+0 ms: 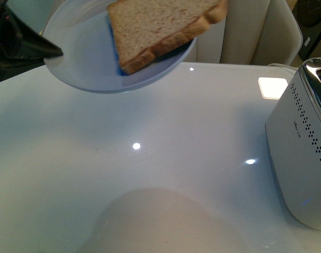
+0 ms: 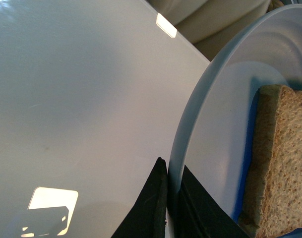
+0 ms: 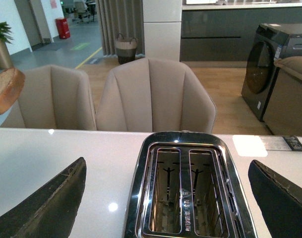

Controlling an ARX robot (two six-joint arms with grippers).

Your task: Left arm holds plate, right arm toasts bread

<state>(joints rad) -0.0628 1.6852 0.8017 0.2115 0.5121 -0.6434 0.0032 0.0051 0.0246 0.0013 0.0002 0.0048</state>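
The left gripper (image 2: 173, 178) is closed on the rim of the plate (image 1: 81, 47). In the left wrist view one black jaw lies under the rim and the other lies on the inner side, so the rim is pressed between them. The plate is lifted above the white table (image 1: 149, 158) and does not touch it. In the front view it is at the upper left and looks tilted.

The bread (image 1: 160, 29) lies on the plate, on the side away from the left gripper. One crust corner is near the lower rim, and the opposite end reaches over the rim on the side toward the toaster (image 1: 302, 147). A thin blue strip (image 1: 114, 39) shows along the edge of the bread, between the slice and the plate. I cannot tell what it is.

The toaster stands on the table at the robot's right side, well apart from the plate. It is silver, with rows of small holes in its side wall.

The right gripper (image 3: 166, 162) is spread wide and holds nothing. In the right wrist view its two black jaws stand on either side of the toaster, and neither jaw touches it. The two slots (image 3: 168, 191) face up toward this camera, and inside them only the wire guides show. At the edge of the same view a small part of the bread is visible. Behind the table stand beige chairs (image 3: 153, 94).
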